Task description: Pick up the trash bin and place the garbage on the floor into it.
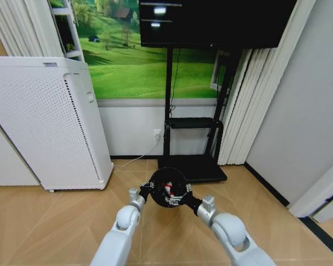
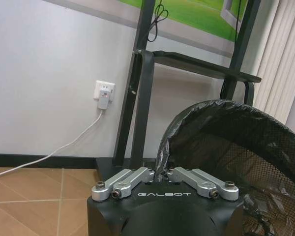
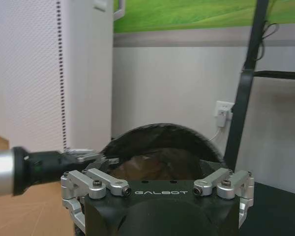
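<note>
We hold trash bin (image 1: 167,187) up over floor (image 1: 55,221), in front of black stand. Left gripper (image 2: 163,178) pinched shut on its rim. Right gripper (image 3: 157,183) at near rim; it's open. Red garbage (image 1: 167,186) inside. Thin rim could slip; bin would tip, spill.

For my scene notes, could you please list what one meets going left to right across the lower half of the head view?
White appliance → left gripper → trash bin → right gripper → white curtain → grey wall.
</note>
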